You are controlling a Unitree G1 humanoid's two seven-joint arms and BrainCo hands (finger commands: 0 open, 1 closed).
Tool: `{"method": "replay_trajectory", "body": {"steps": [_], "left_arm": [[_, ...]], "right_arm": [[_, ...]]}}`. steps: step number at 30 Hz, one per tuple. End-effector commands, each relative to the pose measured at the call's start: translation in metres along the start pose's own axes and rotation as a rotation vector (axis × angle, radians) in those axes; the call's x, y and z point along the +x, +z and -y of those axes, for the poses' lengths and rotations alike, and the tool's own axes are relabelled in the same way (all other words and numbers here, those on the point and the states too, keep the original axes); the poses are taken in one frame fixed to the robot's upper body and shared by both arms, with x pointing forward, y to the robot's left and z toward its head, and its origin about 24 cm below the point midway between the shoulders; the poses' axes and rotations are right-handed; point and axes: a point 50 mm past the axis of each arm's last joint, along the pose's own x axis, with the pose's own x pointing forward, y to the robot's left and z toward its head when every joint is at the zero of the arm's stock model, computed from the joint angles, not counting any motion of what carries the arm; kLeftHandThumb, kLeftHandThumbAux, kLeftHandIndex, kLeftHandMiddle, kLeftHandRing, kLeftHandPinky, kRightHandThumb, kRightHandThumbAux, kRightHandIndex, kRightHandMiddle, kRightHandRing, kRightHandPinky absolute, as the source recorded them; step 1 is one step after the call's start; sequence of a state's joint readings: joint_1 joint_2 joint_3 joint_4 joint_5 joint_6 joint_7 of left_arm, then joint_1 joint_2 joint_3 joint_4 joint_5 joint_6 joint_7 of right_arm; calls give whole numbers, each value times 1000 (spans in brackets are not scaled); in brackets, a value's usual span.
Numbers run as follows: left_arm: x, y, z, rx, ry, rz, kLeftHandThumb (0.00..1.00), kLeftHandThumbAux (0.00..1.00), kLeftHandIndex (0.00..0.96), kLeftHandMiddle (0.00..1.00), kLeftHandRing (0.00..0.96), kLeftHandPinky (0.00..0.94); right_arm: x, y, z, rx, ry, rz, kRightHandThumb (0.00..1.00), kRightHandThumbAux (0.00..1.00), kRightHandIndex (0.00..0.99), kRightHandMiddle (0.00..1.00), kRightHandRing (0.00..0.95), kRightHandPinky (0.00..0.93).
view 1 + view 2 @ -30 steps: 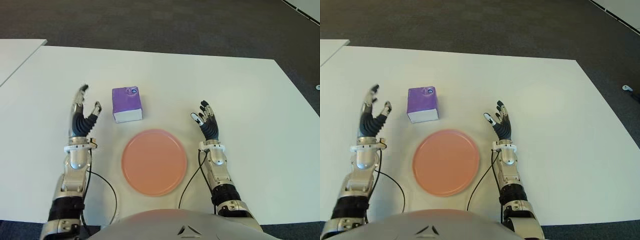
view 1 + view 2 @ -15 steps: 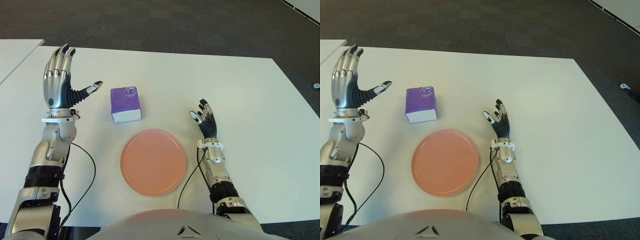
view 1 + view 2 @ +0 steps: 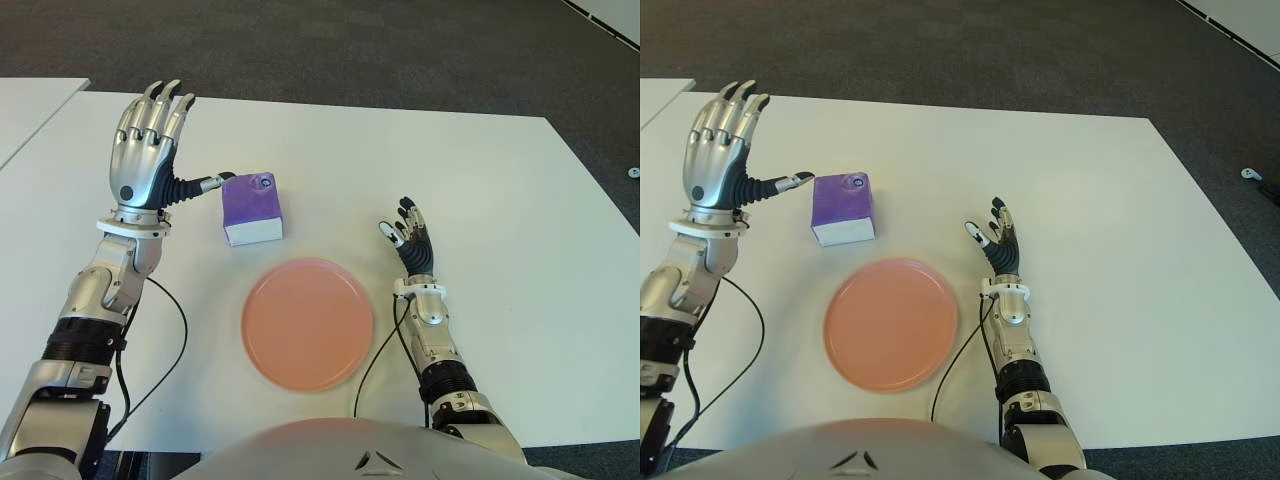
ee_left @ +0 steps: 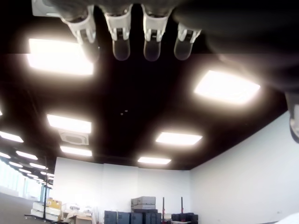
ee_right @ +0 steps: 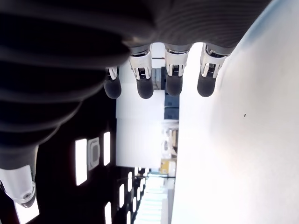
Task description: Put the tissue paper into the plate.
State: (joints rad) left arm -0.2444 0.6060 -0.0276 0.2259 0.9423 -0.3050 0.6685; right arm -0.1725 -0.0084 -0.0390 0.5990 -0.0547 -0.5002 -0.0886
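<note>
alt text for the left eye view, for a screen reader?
The robot's left hand, raised with fingers spread, has its thumb beside a purple tissue box on a white table. An empty pink plate lies nearer the robot, and the open right hand shows to the plate's right.

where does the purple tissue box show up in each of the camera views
Left eye view: tissue box left of centre, just beyond the plate, left hand beside it.
Right eye view: tissue box further left, same spot beyond the plate.
Left wrist view: not in it.
Right wrist view: not in it.
Shared landmark: the plate.
</note>
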Motion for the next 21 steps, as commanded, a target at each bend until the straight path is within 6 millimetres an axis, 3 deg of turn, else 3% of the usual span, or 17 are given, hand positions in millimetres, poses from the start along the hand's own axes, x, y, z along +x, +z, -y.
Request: {"method": "replay_trajectory", "body": {"steps": [1,21], "left_arm": [[9,10,11,23,-36,105,161,358,0,0,0,0],[15,30,26,-58,-237,382,89,374,0,0,0,0]], "right_arm": [[-14,-19,-3,-5,5,-101,12,549,0,0,0,0],[-16,-19,-6,-5,6,-99,12,549,0,0,0,0]]}}
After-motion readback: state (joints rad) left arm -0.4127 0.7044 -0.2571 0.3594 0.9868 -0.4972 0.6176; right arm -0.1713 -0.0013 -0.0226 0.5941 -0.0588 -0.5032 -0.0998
